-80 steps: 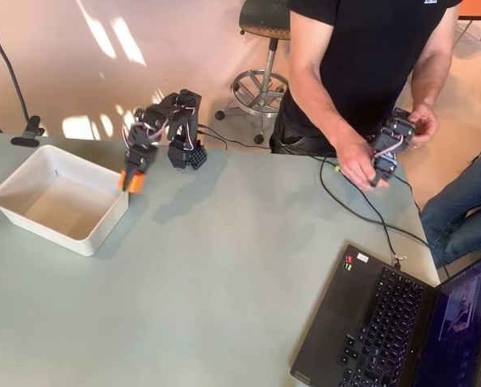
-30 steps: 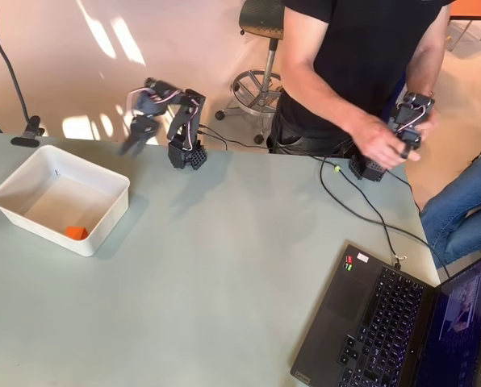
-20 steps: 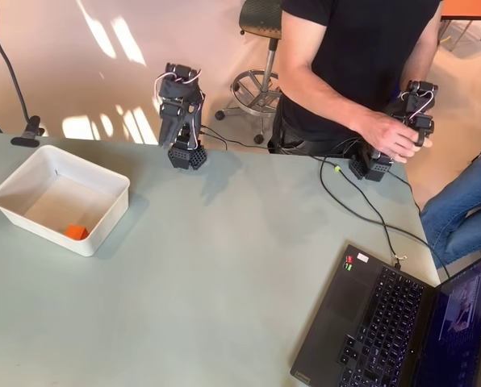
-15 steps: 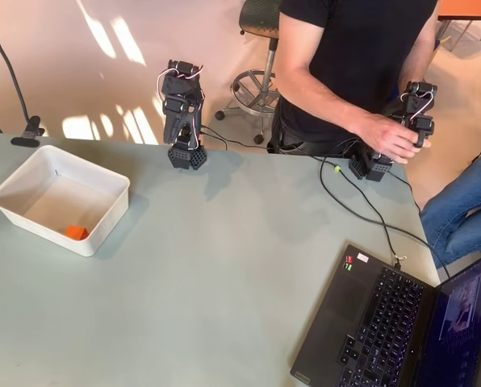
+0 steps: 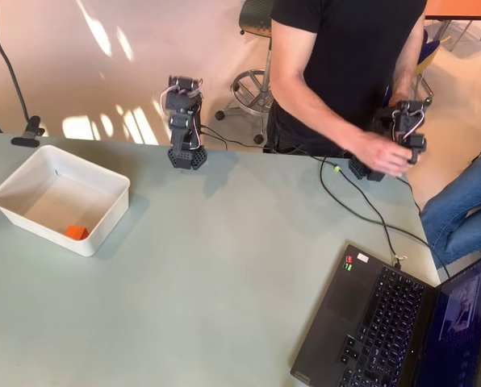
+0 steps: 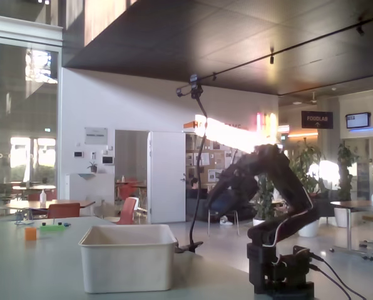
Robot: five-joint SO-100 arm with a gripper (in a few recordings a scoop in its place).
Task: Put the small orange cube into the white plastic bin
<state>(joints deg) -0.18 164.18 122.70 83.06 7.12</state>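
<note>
One tiny bright orange plastic cube seen in overhead view, resting on floor of shallow white rectangular plastic bin, near its front wall, on pale grey-green table. Black robot arm folded upright over its base at table's far edge, well apart from bin; gripper state impossible to tell. Open black laptop at lower right. In fixed view, white bin left of black arm, arm bent w/ gripper end silhouetted; jaws indistinct, cube hidden behind bin wall.
</note>
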